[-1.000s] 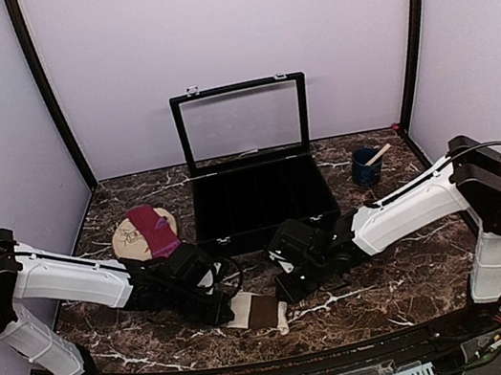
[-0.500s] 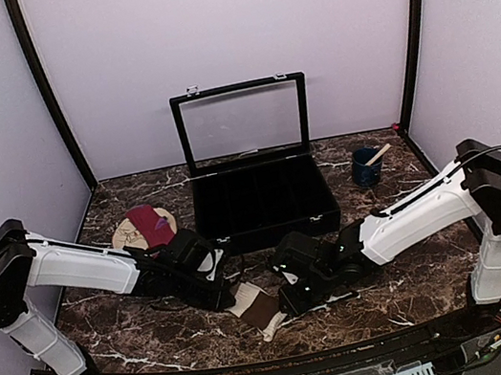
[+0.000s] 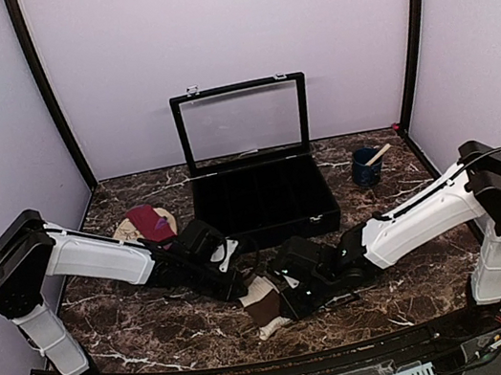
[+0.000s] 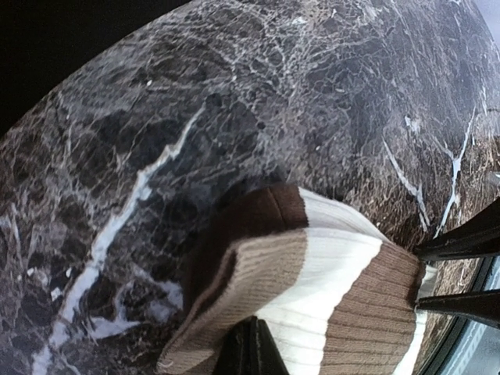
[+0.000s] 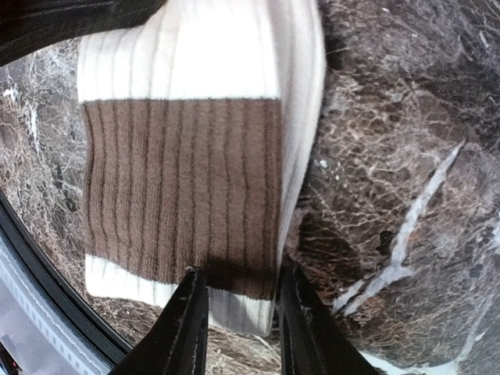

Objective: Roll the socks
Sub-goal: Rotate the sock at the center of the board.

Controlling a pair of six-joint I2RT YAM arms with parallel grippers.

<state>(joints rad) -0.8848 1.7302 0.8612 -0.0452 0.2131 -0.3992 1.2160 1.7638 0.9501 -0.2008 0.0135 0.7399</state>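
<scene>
Your L fingers (image 4: 248, 355) were pinched together on the cream sock (image 4: 328, 289) edge, near the table (image 3: 139, 328) front. R fingers (image 5: 190, 328) stood partly apart at its brown end; I cannot tell if they gripped. Sock was only folded over, not yet rolled. Maroon sock (image 3: 148, 221) lay on the mat (image 3: 123, 232), untouched, I judge. No readable writing anywhere.

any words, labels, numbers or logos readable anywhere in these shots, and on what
None can be read: no lettering shows on the case, mug, mat, cream sock or maroon sock.
</scene>
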